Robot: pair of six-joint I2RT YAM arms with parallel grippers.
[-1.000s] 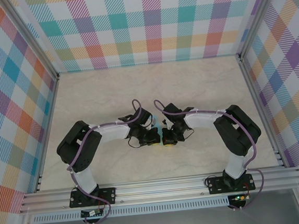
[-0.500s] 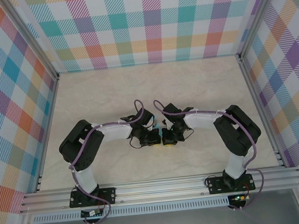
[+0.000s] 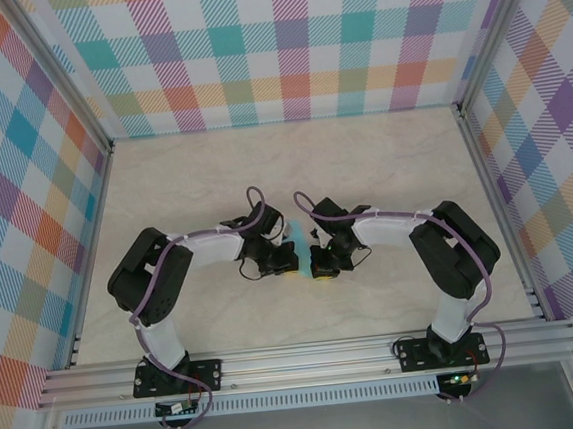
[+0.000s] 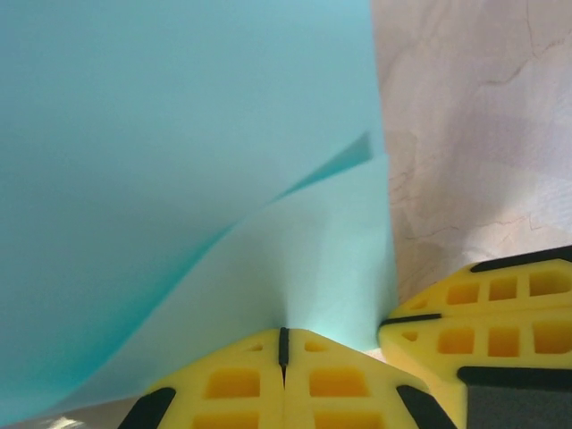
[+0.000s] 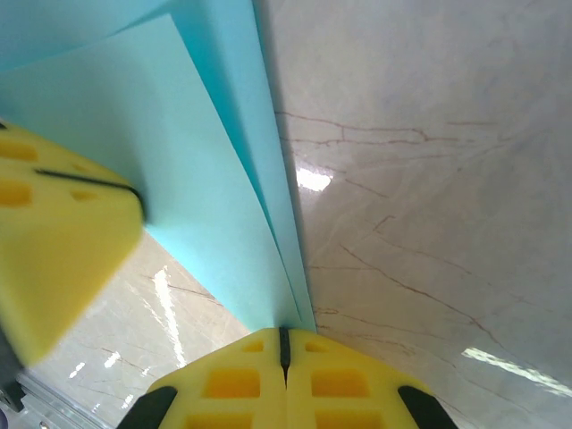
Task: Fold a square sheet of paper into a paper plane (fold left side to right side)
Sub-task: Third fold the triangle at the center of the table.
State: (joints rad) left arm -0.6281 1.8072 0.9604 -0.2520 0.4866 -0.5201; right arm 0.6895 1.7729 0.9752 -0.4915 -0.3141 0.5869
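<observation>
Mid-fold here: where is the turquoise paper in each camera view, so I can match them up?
Top external: turquoise paper, a small sliver mid-table.
Left wrist: turquoise paper across the upper left, pressed by the shut left gripper at the bottom.
Right wrist: turquoise paper at upper left, running down into the shut right gripper.
Shared landmark: the marbled table.

The paper plane point(image 3: 290, 236) stands between the left claw point(image 4: 283, 340) and right claw point(image 5: 283, 338), mid-table point(image 3: 383, 166).
</observation>
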